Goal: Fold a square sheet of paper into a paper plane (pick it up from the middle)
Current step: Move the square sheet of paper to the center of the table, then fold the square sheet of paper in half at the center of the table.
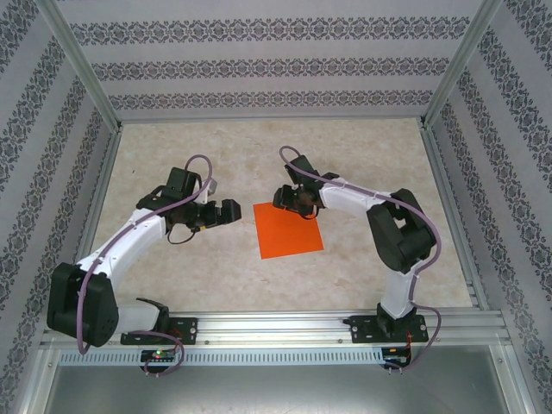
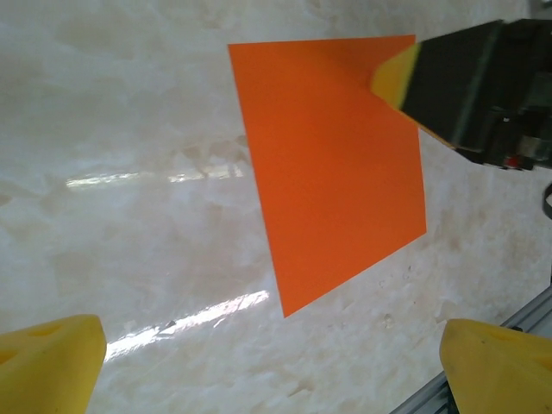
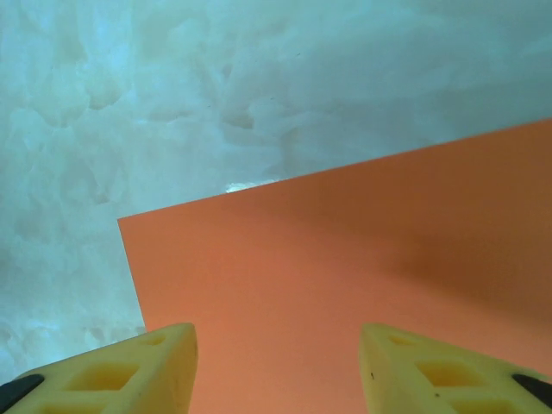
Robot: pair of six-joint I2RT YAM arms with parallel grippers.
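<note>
The left hand [image 1: 226,210], spread wide, sits beside the flat orange sheet [image 1: 289,229] on the worktop [image 1: 362,155]. The sheet's far edge lies under the right hand [image 1: 289,201], fingers parted, perhaps touching. Pickup stage: next, a clean pinch nearer the middle.

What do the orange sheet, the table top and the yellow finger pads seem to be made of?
Orange sheet: thin matte paper, lying flat with crisp edges. Table top: glossy marble-look surface, maybe laminate; it mirrors light streaks. Yellow finger pads: probably soft foam or rubber, dull with moulded recesses.
</note>
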